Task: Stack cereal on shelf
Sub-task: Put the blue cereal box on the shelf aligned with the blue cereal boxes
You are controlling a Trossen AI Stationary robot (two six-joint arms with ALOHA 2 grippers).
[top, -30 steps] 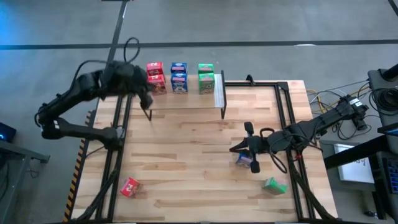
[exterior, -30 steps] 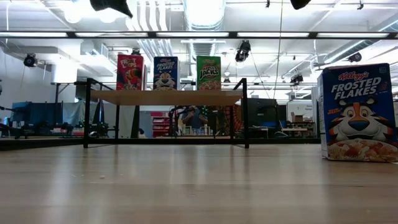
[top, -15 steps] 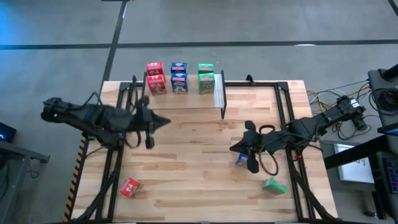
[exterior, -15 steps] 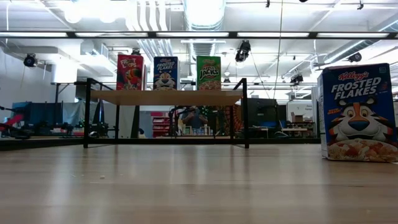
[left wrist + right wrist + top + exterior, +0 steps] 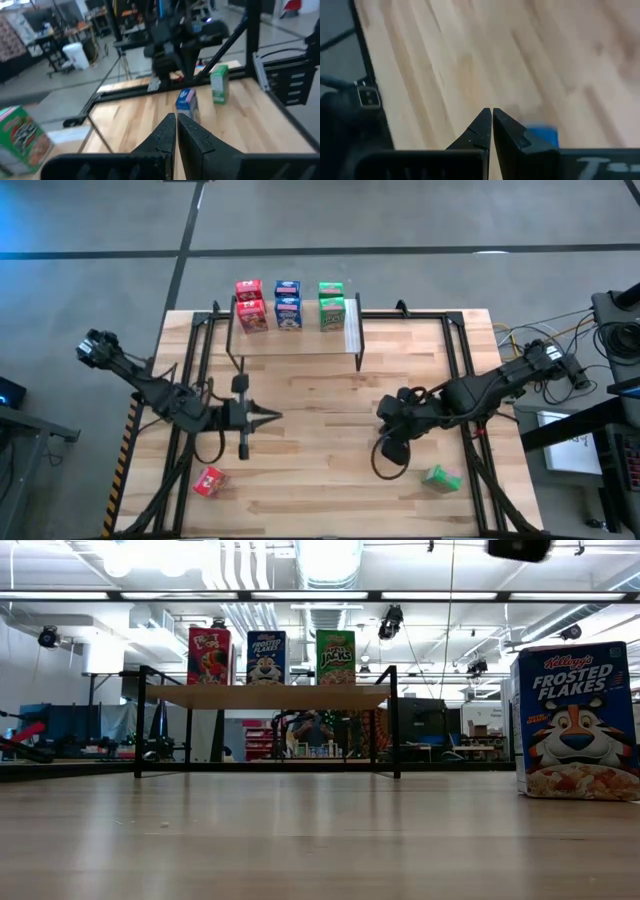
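The shelf (image 5: 295, 340) stands at the table's far edge with red (image 5: 249, 305), blue (image 5: 288, 305) and green (image 5: 332, 305) cereal boxes along its far side. My left gripper (image 5: 274, 417) is shut and hangs level left of centre, pointing toward the table's right. My right gripper (image 5: 391, 444) is shut and tilts down over a loose blue box (image 5: 186, 100), which it hides from above; a corner of that box (image 5: 542, 135) shows beside its fingers. A loose red box (image 5: 208, 480) and a green one (image 5: 440, 477) rest on the table near its near edge.
Black frame rails (image 5: 185, 430) run along the table's left and right sides. In the low view the blue box (image 5: 575, 720) stands upright on the table at the right, and the shelf (image 5: 270, 696) stands farther back on thin black legs. Bare wood lies between the two grippers.
My left gripper has swung from the shelf's left end toward the table's near edge and downward, turning until it points level toward the right. My right gripper has tipped downward and rolled above the loose blue box, now covering it from above. No box has moved.
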